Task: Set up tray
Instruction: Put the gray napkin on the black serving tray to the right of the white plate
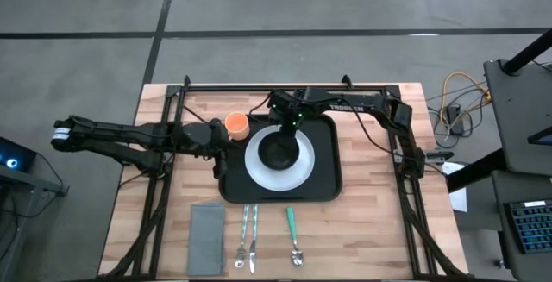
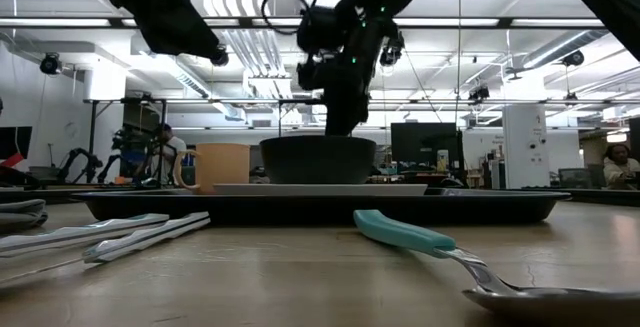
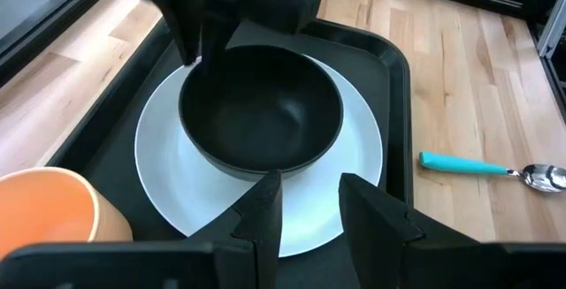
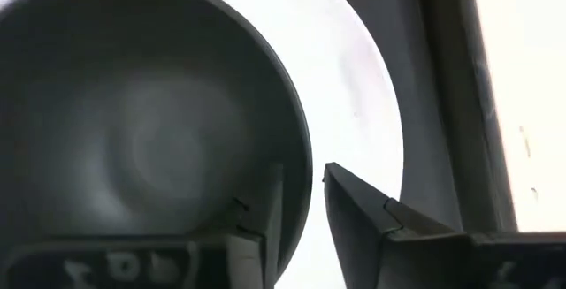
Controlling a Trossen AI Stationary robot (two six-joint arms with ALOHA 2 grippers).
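Observation:
The black tray (image 1: pixel 326 187) lies mid-table with the white plate (image 1: pixel 300 172) on it. The black bowl (image 1: pixel 278 151) sits level on the plate (image 3: pixel 363 174). My right gripper (image 1: pixel 289 127) has just let go of the bowl's far rim (image 4: pixel 305 178), one finger inside and one outside, open. The orange cup (image 1: pixel 237 125) stands in the tray's far left corner. My left gripper (image 1: pixel 222 140) hovers open over the tray's left edge, its fingers (image 3: pixel 265 209) pointing toward the bowl (image 3: pixel 261 117) and touching nothing. My right gripper stands astride the bowl's far rim (image 4: pixel 308 161) from above, pointing down. White plate shows between the rim and the outer finger (image 4: pixel 354 209). Whether the inner finger (image 4: pixel 270 214) touches the wall, I cannot tell. The bowl rests on the plate.
Near the table's front edge lie a folded grey napkin (image 1: pixel 205 239), a fork (image 1: pixel 243 237), a knife (image 1: pixel 253 246) and a teal-handled spoon (image 1: pixel 293 235). A black frame (image 1: pixel 285 85) runs along the table's far and side edges. Bare wood lies right of the tray.

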